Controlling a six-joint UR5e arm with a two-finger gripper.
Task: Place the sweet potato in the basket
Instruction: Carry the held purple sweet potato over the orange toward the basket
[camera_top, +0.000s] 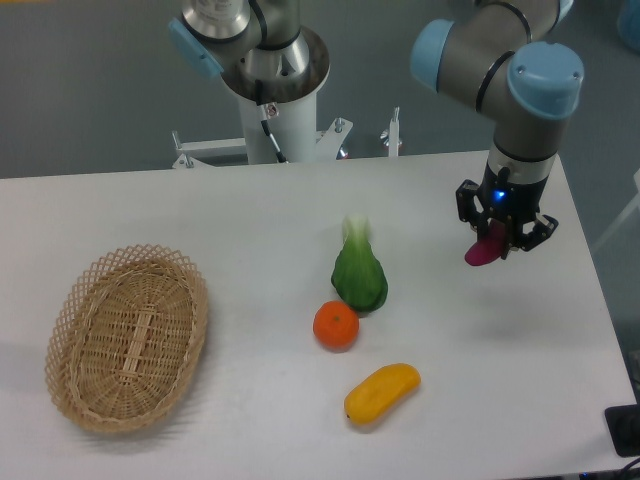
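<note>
The sweet potato (483, 250), judged light, firm and smooth-skinned, is held clear above the table's right side by the closed gripper (497, 243), pinched near one tapered end, well apart from the basket (75, 300).

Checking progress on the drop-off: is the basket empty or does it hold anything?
Empty: the basket shows only bare weave. The sweet potato hangs in the gripper.
</note>
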